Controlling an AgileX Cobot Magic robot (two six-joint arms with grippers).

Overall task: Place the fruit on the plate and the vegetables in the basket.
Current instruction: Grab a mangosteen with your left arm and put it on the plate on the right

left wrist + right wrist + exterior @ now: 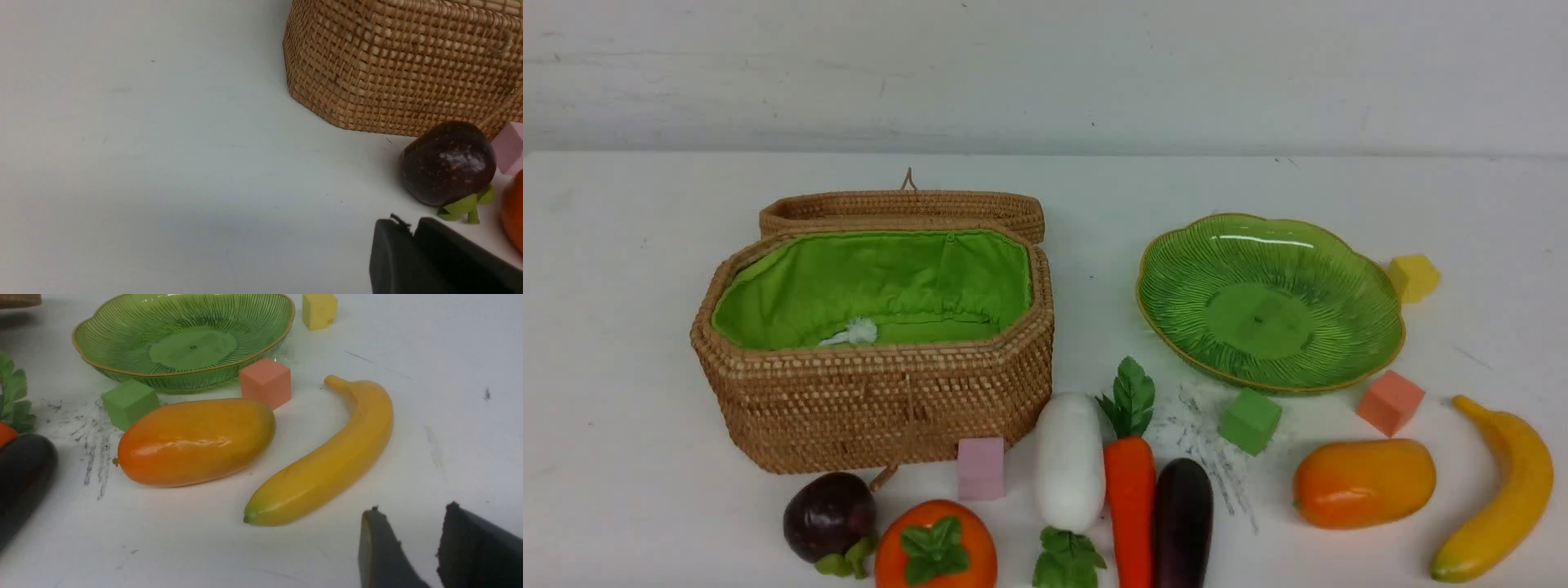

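"Wicker basket [874,400], where is it?" asks Ana.

"Left of centre in the front view, with its lid [903,208] lying open behind it and the green lining showing," says Ben.

"And the plate?"

"The green plate [1266,318] sits right of centre, well apart from the basket. A yellow cube [1413,278] is just beside its right edge. A green cube [1250,420] and a salmon cube [1390,402] are near its lower rim."

"The vegetables?"

"Lower middle of the frame, side by side on the table [621,327]: radish [1068,461], carrot [1131,506] and eggplant [1182,523], left to right and close together."

"The fruit?"

"The mangosteen [829,516] and persimmon [935,545] are at lower left, below the basket, with a pink cube [980,468] against the wicker. The mango [1364,482] and banana [1507,490] are at lower right, below the plate."

"The fingers?"

"The left gripper [410,228] is clenched on nothing, near the mangosteen. The right gripper [412,512] is released, its fingers parted with only table between them, near the banana's green tip."
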